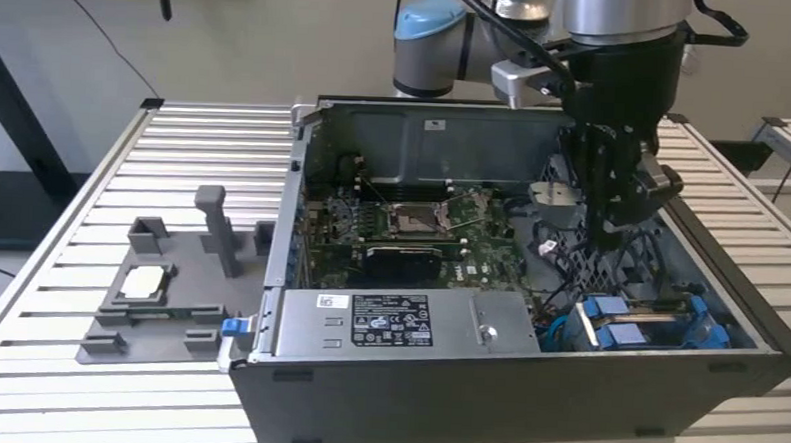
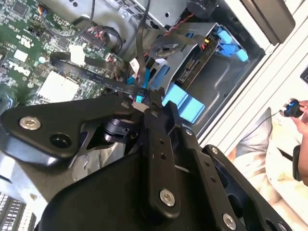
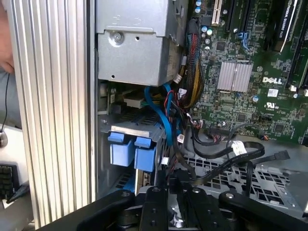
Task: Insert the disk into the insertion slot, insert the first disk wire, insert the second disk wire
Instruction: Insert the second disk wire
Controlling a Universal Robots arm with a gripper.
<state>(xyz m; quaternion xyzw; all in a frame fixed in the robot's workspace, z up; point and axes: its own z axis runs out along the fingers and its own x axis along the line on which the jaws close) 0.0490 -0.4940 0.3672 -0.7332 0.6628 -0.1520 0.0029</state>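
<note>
- The dark grey metal computer case (image 1: 495,406) lies open on the silver surface (image 1: 41,396), which is made of long ribbed metal bars.
- At the near wall of the case sits a shiny silver metal box (image 1: 391,326) with a white and black label on top.
- Beside that box, toward the exterior view's right, the flat disk in its bright blue plastic frame (image 1: 627,337) stands on its edge. It is in the grey metal insertion slot (image 2: 216,82), in the near corner of the case.
- On the exterior view's left, outside the case, a flat grey plastic stand with upright posts (image 1: 165,302) rests on the surface.
- The black metal pincer (image 1: 613,226) points down at a slight tilt inside the case, just behind the disk. I cannot tell if it is open or closed.
- The tip of the pincer (image 2: 144,102) is right at a bunch of thin, bendy black flat wires (image 3: 226,154) and a blue wire (image 3: 163,115).
- Further in lies the flat green board (image 1: 422,223), bumpy with little parts and a square silver block.
- The arm (image 1: 617,51) comes down from above, almost upright. It is thick, round and silver, with black parts near the wrist.
- Farthest back is a round arm joint with a smooth light blue cap (image 1: 431,23).
</note>
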